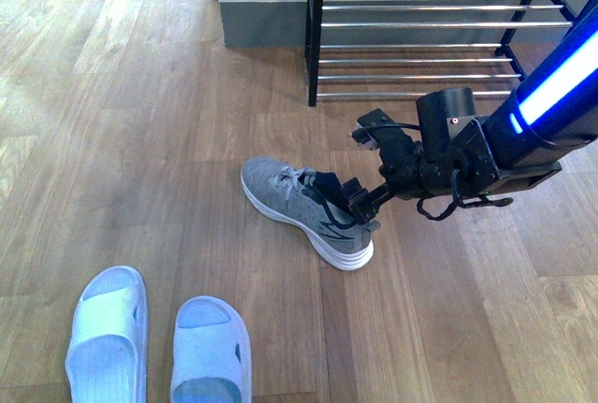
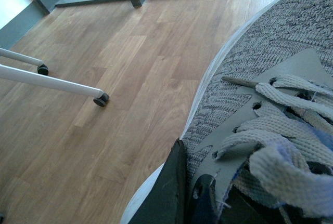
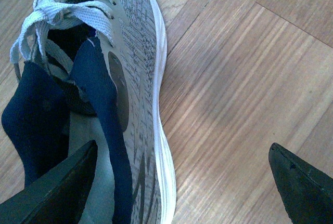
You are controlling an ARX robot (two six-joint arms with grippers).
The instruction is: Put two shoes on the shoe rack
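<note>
the heel of a shoe [image 1: 285,193] is straddled by the wide-spread right gripper [image 1: 364,208]; the left gripper [image 2: 197,203] cannot be judged.

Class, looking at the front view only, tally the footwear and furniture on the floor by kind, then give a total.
Grey sneakers: 1
Pale blue slippers: 2
Shoe racks: 1
Total: 4

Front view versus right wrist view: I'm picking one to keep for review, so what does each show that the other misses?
Only the front view: the shoe rack, two pale slippers and the right arm. Only the right wrist view: the right tool close up, fingers spread wide, one at the navy collar, one over bare floor. Both: the grey sneaker on the wooden floor.
</note>
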